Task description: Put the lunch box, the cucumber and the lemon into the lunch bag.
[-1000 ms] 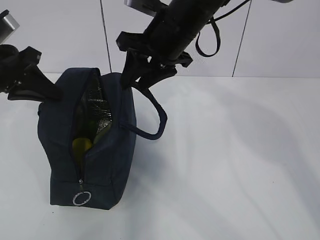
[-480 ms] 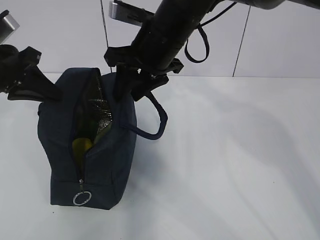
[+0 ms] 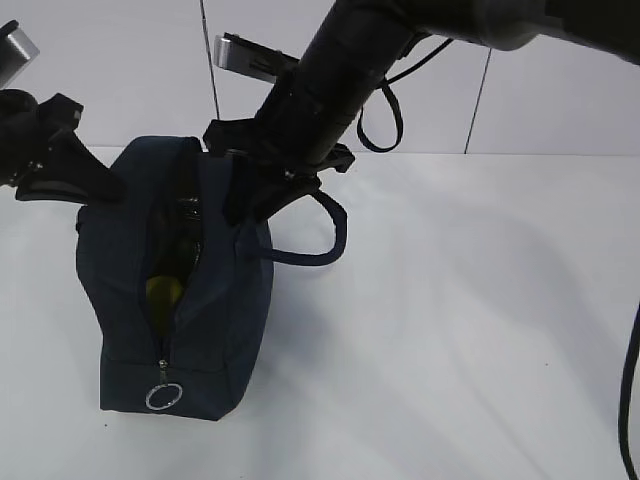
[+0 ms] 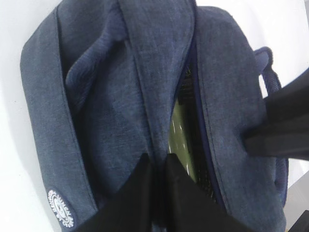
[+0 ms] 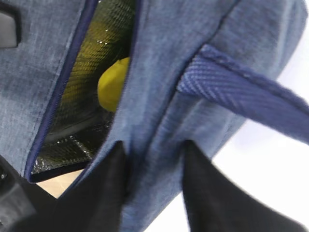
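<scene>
White table [image 3: 480,330]; white panelled wall [image 3: 560,90] behind.

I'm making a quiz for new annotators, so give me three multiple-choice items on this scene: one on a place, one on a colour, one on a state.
1. Where is the lemon?
A. On the table
B. Inside the bag
C. In the right tool

2. What colour is the bag's fabric?
A. Red
B. Dark navy
C. White

3. What is the state of the bag's zipper?
A. Fully closed
B. Torn off
C. Open along most of the top

Answers: 1 B, the right wrist view shows the yellow fruit through the opening, against the lining. 2 B, every view shows dark blue cloth. 3 C, the exterior view shows the gap running up from the ring pull.
</scene>
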Available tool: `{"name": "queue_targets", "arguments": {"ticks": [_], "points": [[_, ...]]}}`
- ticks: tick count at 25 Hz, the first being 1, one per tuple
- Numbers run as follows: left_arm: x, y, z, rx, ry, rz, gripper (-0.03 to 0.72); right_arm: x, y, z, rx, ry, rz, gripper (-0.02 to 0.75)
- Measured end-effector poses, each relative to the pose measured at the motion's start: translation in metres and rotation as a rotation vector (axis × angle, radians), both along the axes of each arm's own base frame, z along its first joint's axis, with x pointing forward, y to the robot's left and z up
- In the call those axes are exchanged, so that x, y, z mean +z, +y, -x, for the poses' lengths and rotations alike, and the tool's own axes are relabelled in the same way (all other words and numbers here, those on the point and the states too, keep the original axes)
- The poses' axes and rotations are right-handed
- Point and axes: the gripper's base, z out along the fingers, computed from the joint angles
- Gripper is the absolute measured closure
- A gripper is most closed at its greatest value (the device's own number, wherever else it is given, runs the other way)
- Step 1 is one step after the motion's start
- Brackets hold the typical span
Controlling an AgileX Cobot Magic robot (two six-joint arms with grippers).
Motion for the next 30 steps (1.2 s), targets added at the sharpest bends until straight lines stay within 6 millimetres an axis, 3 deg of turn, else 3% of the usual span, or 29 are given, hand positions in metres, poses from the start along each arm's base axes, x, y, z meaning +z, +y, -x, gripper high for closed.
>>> {"name": "queue_targets", "arguments": {"ticks": [4, 6, 11, 16, 26, 30], "points": [[0.000, 0.000, 0.000, 0.000, 0.000, 0.000, 0.679, -0.001, 0.000, 0.000, 0.053, -0.035, -0.001, 0.691], [0.000, 0.000, 0.000, 0.000, 0.000, 0.000, 0.679, -0.001, 0.000, 0.000, 0.070, -0.047, -0.002, 0.715], [0.001, -0.001, 0.000, 0.000, 0.003, 0.023, 0.679, 0.002, -0.002, -0.003, 0.088, -0.095, 0.029, 0.717], [0.005, -0.012, 0.002, -0.046, -0.015, 0.067, 0.680, 0.019, -0.013, -0.012, 0.062, -0.225, 0.151, 0.717], [0.007, -0.081, 0.018, -0.179, -0.084, 0.083, 0.680, 0.054, -0.039, -0.007, -0.015, -0.357, 0.309, 0.717], [0.010, -0.089, 0.017, -0.148, -0.102, 0.118, 0.680, 0.051, -0.058, 0.002, -0.037, -0.340, 0.377, 0.717]]}}
